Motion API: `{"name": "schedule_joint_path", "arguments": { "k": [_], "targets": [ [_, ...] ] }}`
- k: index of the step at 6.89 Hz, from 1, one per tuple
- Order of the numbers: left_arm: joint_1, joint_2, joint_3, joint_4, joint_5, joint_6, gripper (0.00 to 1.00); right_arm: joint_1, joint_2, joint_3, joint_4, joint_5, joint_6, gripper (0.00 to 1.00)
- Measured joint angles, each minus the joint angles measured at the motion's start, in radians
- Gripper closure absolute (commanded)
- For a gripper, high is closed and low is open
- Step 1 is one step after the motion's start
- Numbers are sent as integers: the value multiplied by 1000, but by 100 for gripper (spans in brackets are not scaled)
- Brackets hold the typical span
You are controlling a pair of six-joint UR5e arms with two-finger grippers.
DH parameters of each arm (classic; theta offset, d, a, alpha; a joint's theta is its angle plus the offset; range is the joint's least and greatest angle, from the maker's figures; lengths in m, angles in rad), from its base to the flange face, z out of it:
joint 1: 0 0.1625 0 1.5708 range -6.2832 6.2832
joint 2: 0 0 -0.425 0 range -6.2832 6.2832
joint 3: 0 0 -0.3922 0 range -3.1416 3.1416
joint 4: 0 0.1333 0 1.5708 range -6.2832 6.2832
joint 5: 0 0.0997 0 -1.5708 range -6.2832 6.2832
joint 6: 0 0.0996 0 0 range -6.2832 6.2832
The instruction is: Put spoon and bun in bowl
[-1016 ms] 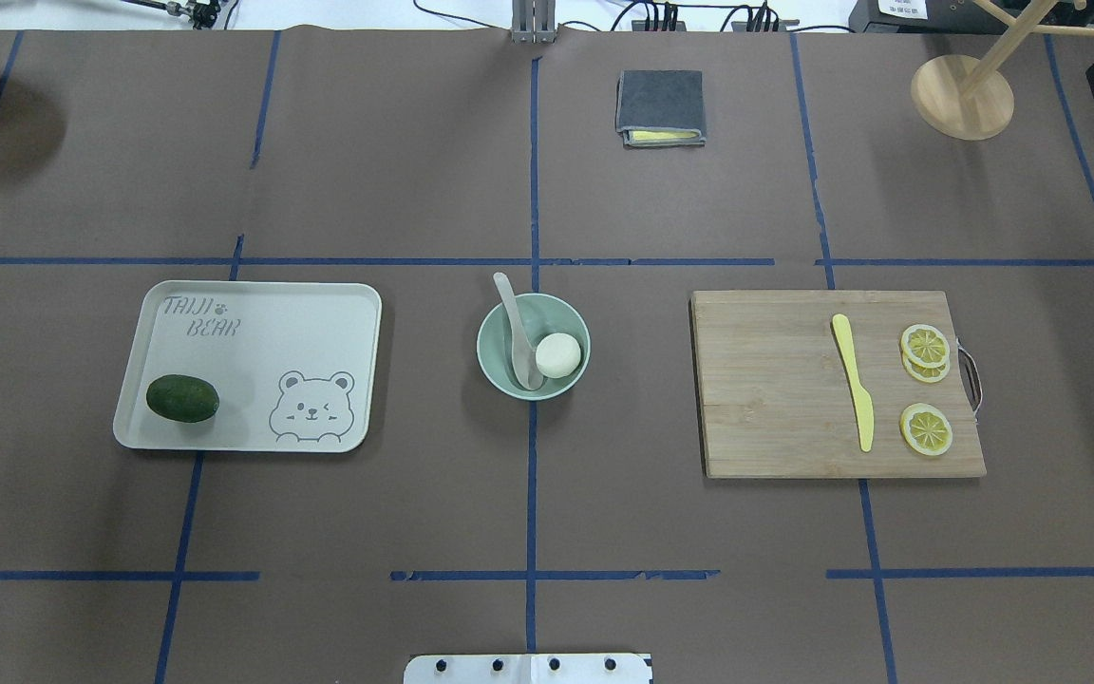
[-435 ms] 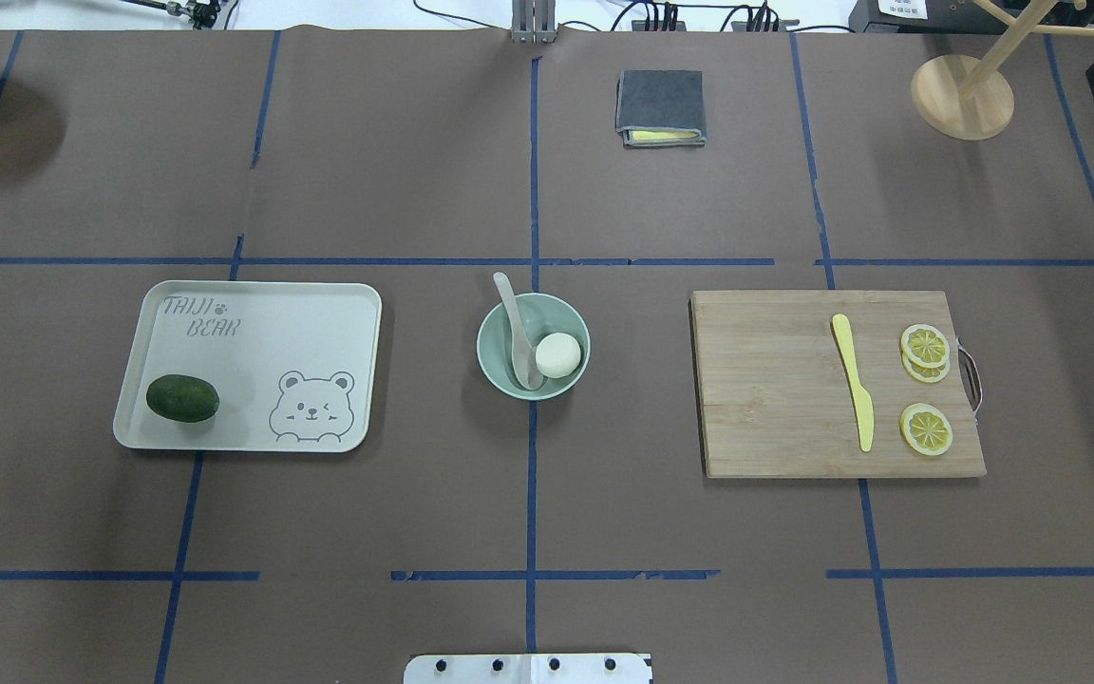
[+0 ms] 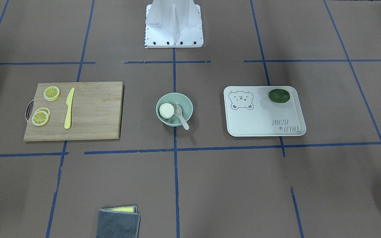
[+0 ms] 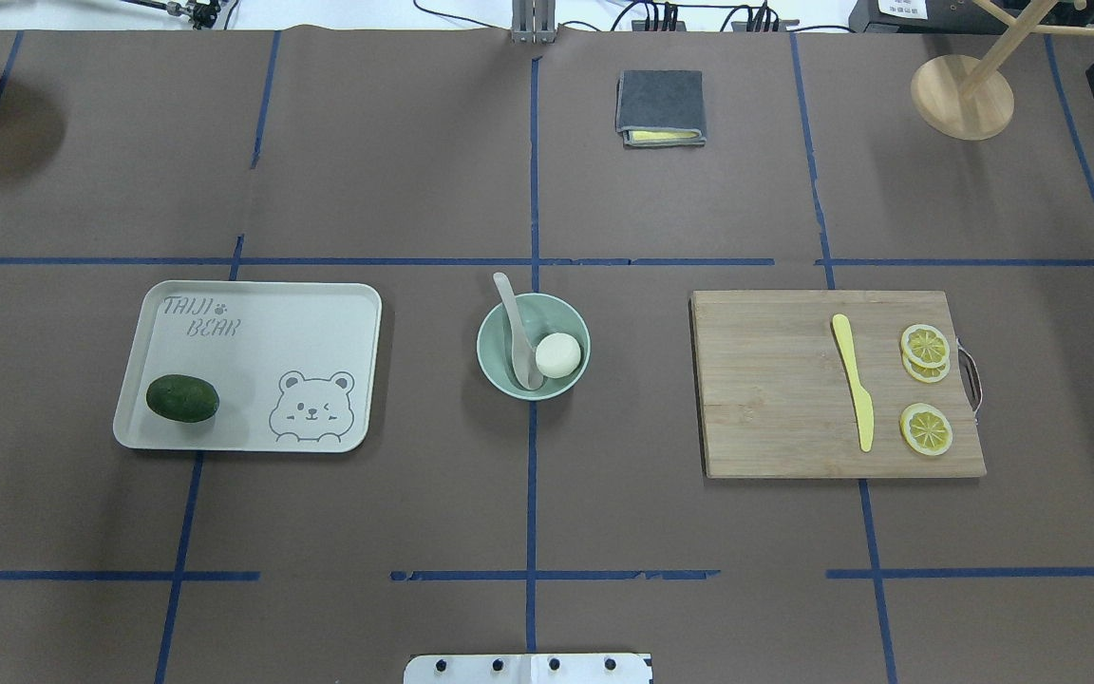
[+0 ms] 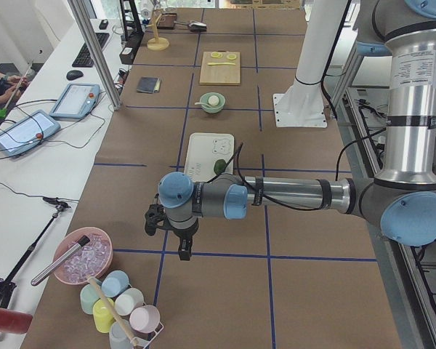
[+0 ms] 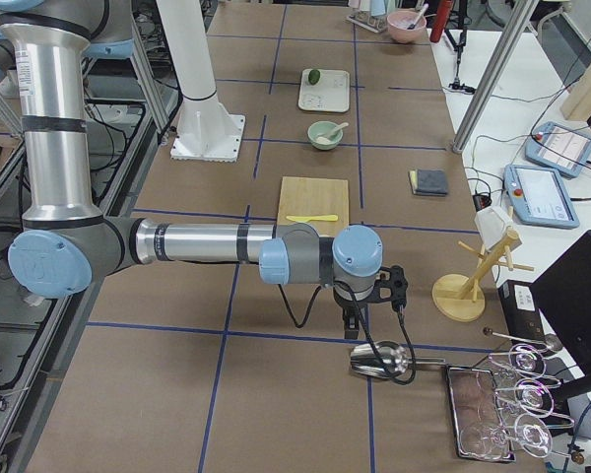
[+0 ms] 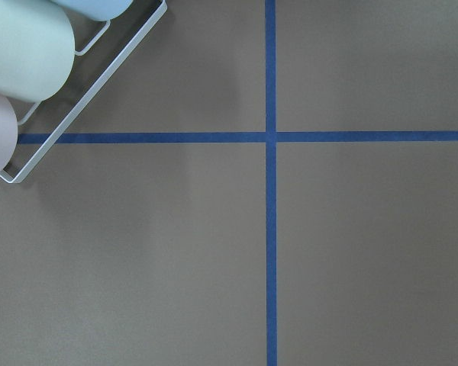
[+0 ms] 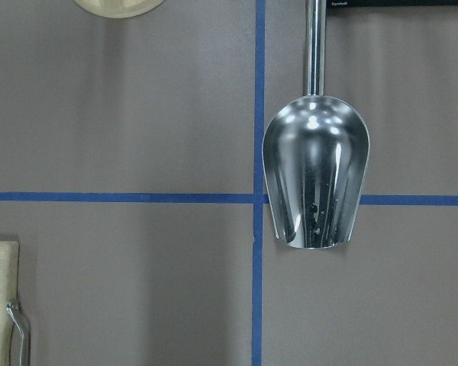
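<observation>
The mint-green bowl stands at the table's middle, also in the front view. The white bun lies inside it. The pale spoon rests with its scoop in the bowl and its handle over the far rim. Both arms are away from the bowl. The left gripper hangs over bare table near the table's left end. The right gripper hangs near the right end, above a metal scoop. I cannot tell whether either is open or shut.
A bear tray with a dark green fruit lies left of the bowl. A cutting board with a yellow knife and lemon slices lies right. A grey cloth, wooden stand, metal scoop and cup rack sit at the edges.
</observation>
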Motion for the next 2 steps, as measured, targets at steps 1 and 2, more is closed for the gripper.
{"name": "schedule_joint_path", "arguments": {
  "k": [1, 2],
  "targets": [
    [1, -1, 0, 0, 0, 0, 0, 0, 0, 2, 0, 0, 0, 0],
    [1, -1, 0, 0, 0, -1, 0, 0, 0, 5, 0, 0, 0, 0]
  ]
}}
